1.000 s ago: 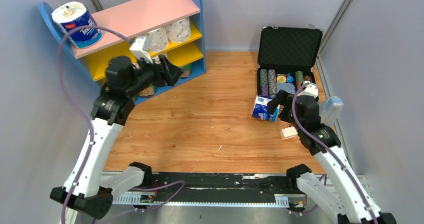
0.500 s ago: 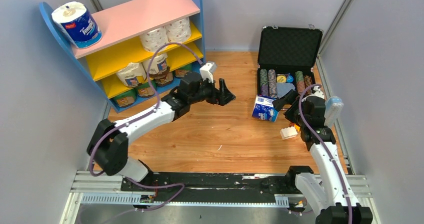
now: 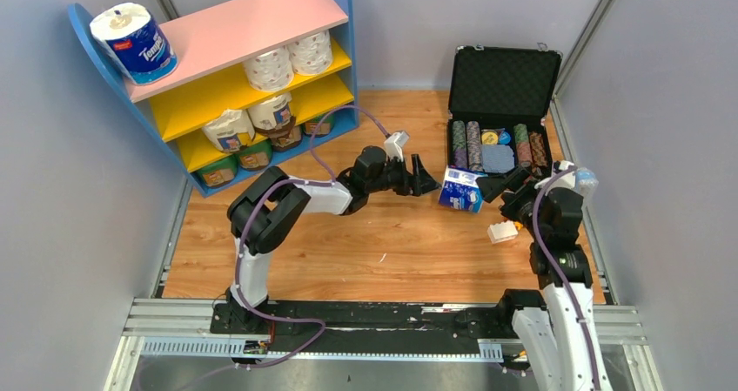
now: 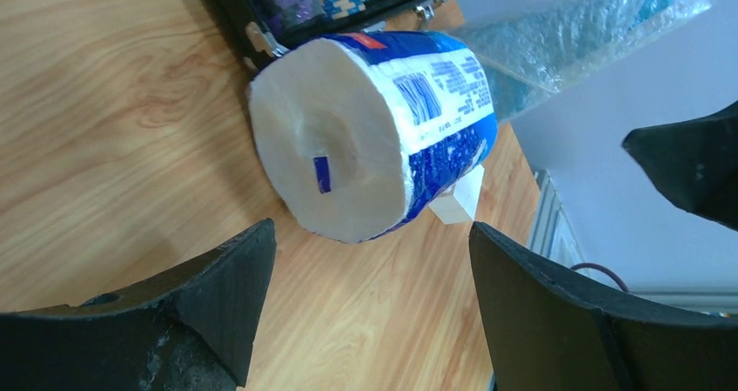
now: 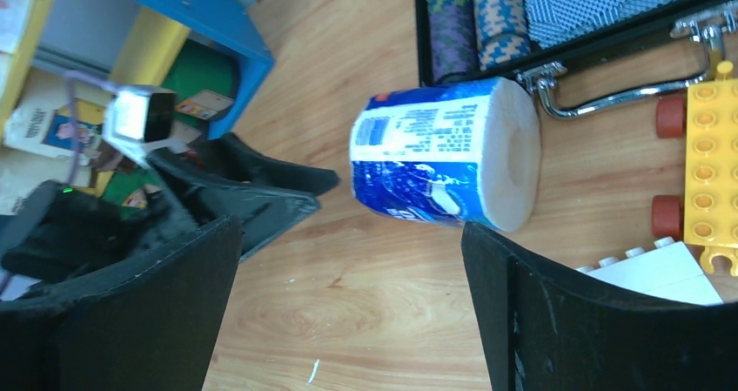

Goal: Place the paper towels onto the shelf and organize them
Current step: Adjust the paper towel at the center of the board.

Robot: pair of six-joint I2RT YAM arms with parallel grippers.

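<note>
A blue-white printed paper towel roll lies on its side on the wooden floor, right in front of the black case. My left gripper is stretched low across the floor, just left of this roll and open. In the left wrist view the roll's white end faces the gripper, apart from both jaws. My right gripper is open just right of the roll, not touching it. The shelf at the back left holds another blue-white roll on top, white rolls, cream ones and green ones.
An open black case with poker chips stands at the back right. A white brick and a yellow wheeled toy brick lie by the right arm. A clear plastic bag leans on the right wall.
The left arm swung away from the shelf, across the floor to the right, up to the lying roll. The right arm moved only a little to the right, its gripper staying close to that roll.
</note>
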